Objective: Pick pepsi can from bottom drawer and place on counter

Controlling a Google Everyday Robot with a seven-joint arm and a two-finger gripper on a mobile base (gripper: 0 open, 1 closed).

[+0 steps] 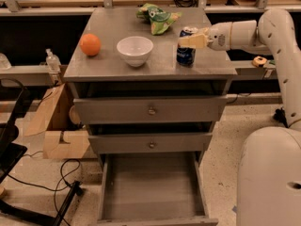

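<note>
The pepsi can point(186, 55), dark blue with a silver top, stands upright on the counter point(113, 27) near its right front corner. My gripper point(192, 40) reaches in from the right, and its pale fingers point(194, 41) are opening around the can's upper part. The bottom drawer point(153, 187) is pulled open below and holds nothing. The two upper drawers are closed.
On the counter stand a white bowl point(135, 50), an orange point(90, 44) at the left and a green chip bag point(158, 19) at the back. A cardboard box point(56, 126) sits left of the cabinet. My white base point(270, 178) is at the lower right.
</note>
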